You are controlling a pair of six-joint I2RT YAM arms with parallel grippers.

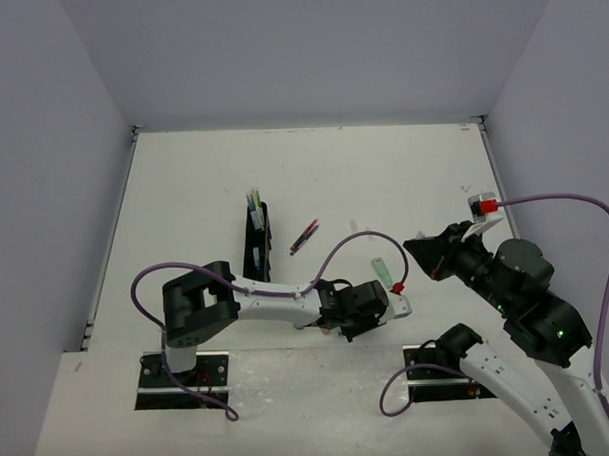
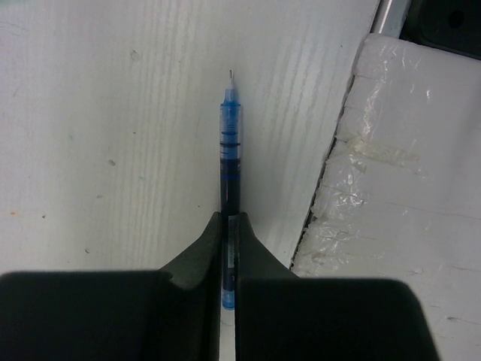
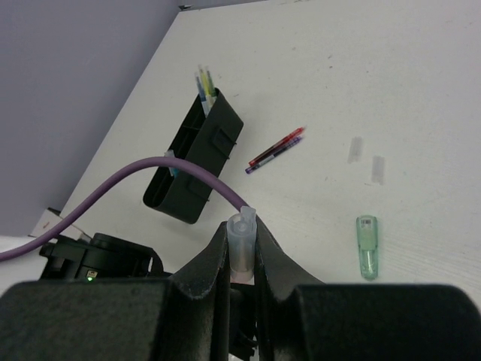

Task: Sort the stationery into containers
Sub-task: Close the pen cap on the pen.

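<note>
My left gripper [image 2: 230, 227] is shut on a blue pen [image 2: 230, 143], whose tip points away over the white table. From above, the left gripper [image 1: 350, 314] sits low near the table's front edge. My right gripper [image 3: 242, 248] is shut on a short, pale translucent chunky piece [image 3: 242, 239], held above the table. The black organiser [image 3: 195, 162] stands left of centre, with yellow-green and blue pens [image 3: 204, 81] upright in its far compartment. A red pen and a purple pen [image 3: 276, 149] lie side by side right of it. A chunky green piece [image 3: 367, 247] lies further right.
A purple cable [image 3: 150, 177] arcs across the right wrist view in front of the organiser. A white taped patch [image 2: 406, 173] lies at the table's front edge, near the left gripper. Grey walls close the table [image 1: 383, 175] on three sides.
</note>
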